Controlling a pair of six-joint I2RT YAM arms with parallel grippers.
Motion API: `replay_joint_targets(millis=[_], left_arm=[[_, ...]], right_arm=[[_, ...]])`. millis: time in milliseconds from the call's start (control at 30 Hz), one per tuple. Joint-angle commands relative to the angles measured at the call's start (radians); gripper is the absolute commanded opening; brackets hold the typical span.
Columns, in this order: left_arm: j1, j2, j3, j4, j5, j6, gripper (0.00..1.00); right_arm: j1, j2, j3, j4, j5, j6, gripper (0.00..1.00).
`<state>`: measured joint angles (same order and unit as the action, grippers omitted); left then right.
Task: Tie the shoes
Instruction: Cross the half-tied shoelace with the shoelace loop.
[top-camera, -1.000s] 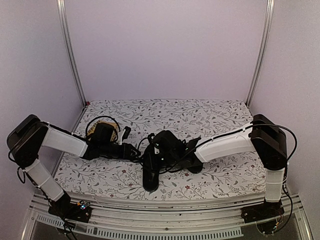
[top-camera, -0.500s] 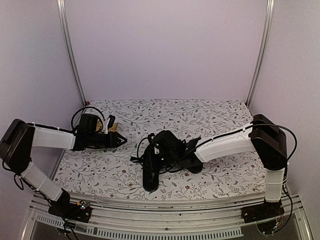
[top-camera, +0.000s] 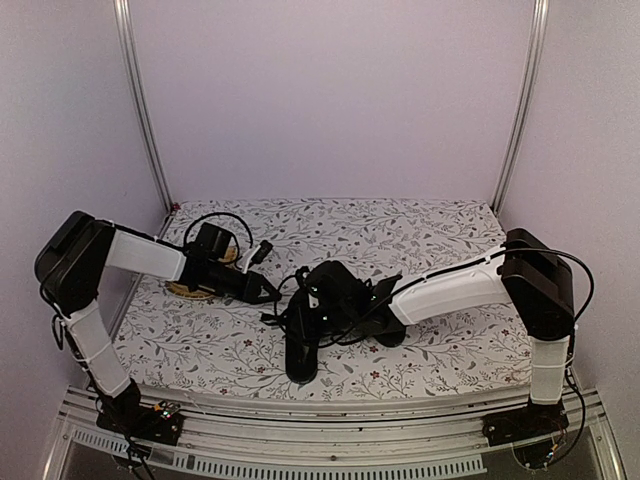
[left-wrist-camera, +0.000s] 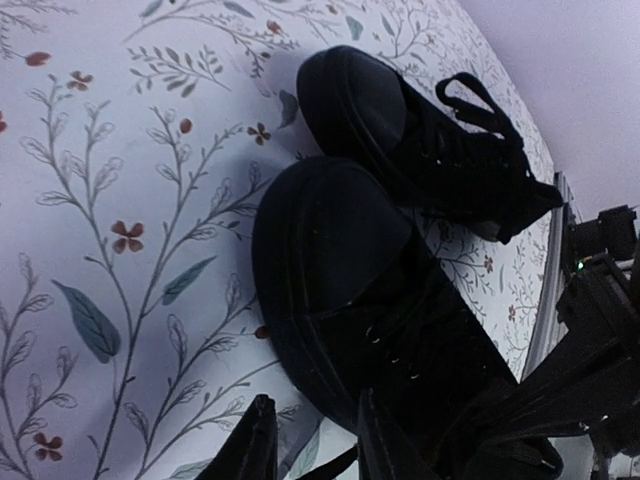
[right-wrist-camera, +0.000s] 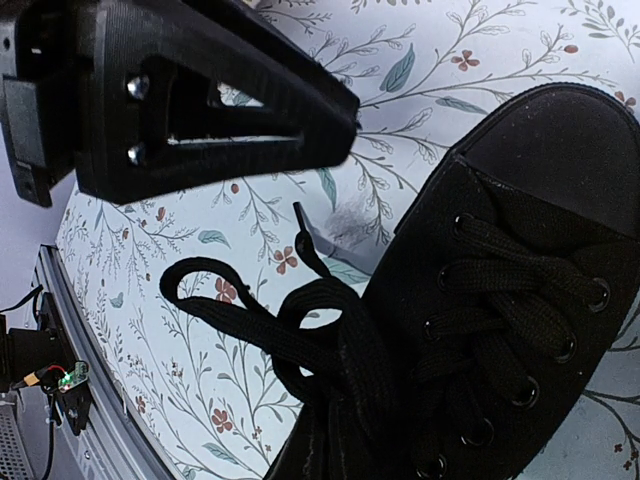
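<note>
**Top external view: light shoes, limp laces, take the loop and not the canvas**

The shoes sit together at the middle of the flowered table (top-camera: 450, 225). One shoe (top-camera: 300, 350) lies lengthwise along the 12-to-6 line. The other shoe (top-camera: 388, 332) is at its 3 o'clock, partly under the right forearm. A yellow mat (top-camera: 186, 291) lies out at 9 o'clock, beneath the left arm.

The left gripper (top-camera: 268, 291) hangs at about 10 o'clock of the near shoe, just beside its laces. In the left wrist view its fingers (left-wrist-camera: 258, 440) stand a little apart. A dark strand shows low between them, and I cannot tell whether it is a lace. The right gripper (top-camera: 306, 300) is over the top of the same shoe. In the right wrist view its fingers (right-wrist-camera: 215, 100) are pressed together, with the black lace loop pinched between them.

These look like small, light canvas shoes, so a sideways tug on a lace would probably slide one across the cloth. The canvas is soft, but the toe cap and sole look stiffer and better for steadying. The laces are thin, flat and limp, and black on black, so they are easy to miss. The lace loop (right-wrist-camera: 235, 305) is held up off the cloth by the right gripper, at 9 o'clock of the eyelets. It is the clearest place to pinch, near its bend and clear of the loose knot.
</note>
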<state>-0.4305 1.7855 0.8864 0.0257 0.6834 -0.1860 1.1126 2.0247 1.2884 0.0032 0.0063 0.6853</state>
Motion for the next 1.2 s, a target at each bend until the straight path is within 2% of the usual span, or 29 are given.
replay_joint_targets(millis=[0,300,500,1167], left_arm=[[-0.029,0.042,0.043,-0.027,0.096,0.066,0.26],[-0.042,0.121,0.068,-0.026,0.204,0.089,0.25],[-0.054,0.111,0.037,0.009,0.293,0.089,0.24],[-0.076,0.06,-0.083,0.178,0.38,0.016,0.23]], right_arm=[[0.001,-0.014,-0.012,-0.002,0.001,0.003,0.02],[0.001,-0.017,-0.012,-0.002,0.003,0.003,0.02],[0.0,-0.017,-0.012,-0.005,0.008,0.005,0.02],[0.0,-0.04,-0.028,-0.014,0.047,0.021,0.02]])
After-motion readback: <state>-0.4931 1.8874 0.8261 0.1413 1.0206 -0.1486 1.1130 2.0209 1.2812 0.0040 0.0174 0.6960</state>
